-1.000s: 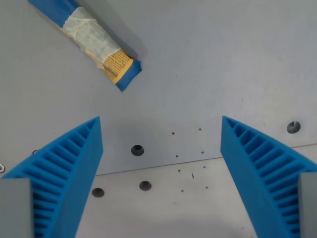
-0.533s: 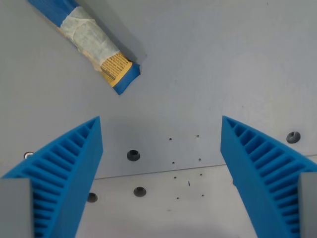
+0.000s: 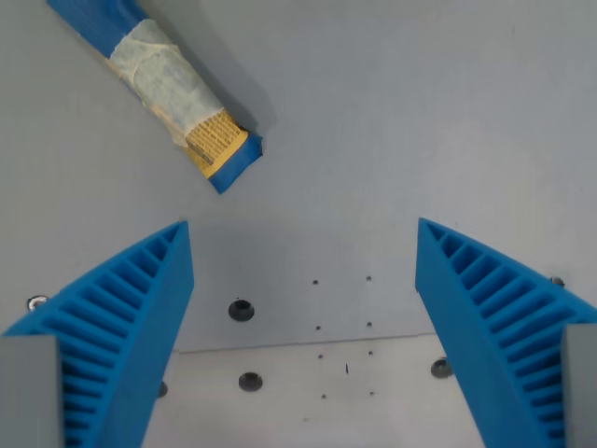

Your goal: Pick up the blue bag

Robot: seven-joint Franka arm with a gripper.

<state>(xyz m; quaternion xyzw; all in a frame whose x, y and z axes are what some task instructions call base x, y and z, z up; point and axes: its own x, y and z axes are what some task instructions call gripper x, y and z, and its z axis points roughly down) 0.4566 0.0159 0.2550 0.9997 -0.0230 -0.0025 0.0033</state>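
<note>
Since a second ago, the whole view has slid a little, so the camera moved, not the blue bag (image 3: 159, 89). It lies flat on the desk (image 3: 420, 121), up and left of the hand (image 3: 303, 317). That hand is wide open, holding nothing, and must get closer.

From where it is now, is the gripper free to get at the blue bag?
Probably yes. The gripper has its jaws wide open over bare table, and nothing lies between it and the blue bag at the wrist view's upper left.
</note>
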